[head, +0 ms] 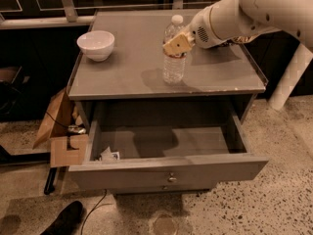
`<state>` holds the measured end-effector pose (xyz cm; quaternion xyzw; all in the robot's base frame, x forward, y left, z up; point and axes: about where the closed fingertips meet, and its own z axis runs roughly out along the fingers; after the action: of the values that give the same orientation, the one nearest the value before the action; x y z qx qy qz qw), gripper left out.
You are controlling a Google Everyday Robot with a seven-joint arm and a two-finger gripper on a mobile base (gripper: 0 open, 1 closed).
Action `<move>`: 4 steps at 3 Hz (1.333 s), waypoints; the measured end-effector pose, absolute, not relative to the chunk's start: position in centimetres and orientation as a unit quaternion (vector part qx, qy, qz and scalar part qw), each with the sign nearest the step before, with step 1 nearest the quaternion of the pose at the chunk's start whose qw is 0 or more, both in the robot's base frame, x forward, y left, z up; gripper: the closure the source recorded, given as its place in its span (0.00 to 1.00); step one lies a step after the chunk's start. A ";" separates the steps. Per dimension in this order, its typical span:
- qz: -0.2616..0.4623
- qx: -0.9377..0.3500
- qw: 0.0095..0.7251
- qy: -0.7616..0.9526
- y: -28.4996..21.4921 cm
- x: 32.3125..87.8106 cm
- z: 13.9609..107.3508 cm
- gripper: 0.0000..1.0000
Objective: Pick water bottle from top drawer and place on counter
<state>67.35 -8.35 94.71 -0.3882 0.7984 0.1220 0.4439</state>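
The water bottle (174,62), clear with a white cap, stands upright on the counter (122,75), near its middle front. My gripper (178,44) reaches in from the right on a white arm. Its tan fingers (177,45) are closed around the bottle's upper part, just under the cap. The bottle's base rests on the counter top. The top drawer (146,164) is pulled wide open below the counter, with its small metal knob at the front centre. Its inside shows only a small crumpled wrapper (108,154) at the left.
A white bowl (96,44) sits at the counter's back left. A cardboard box (61,131) leans beside the cabinet's left side. A dark shoe (61,219) lies on the floor at the front left. A white post (288,77) stands to the right.
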 end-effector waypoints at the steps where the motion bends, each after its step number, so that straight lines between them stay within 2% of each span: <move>1: 0.122 -0.388 0.444 0.798 -8.3 67.4 94.7 1.00; 3: 0.121 -0.379 0.428 0.812 -8.9 67.8 93.2 1.00; 4: 0.121 -0.379 0.428 0.812 -8.9 67.8 93.2 0.81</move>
<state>67.79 -8.88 93.20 -0.3787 0.8116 0.1211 0.4280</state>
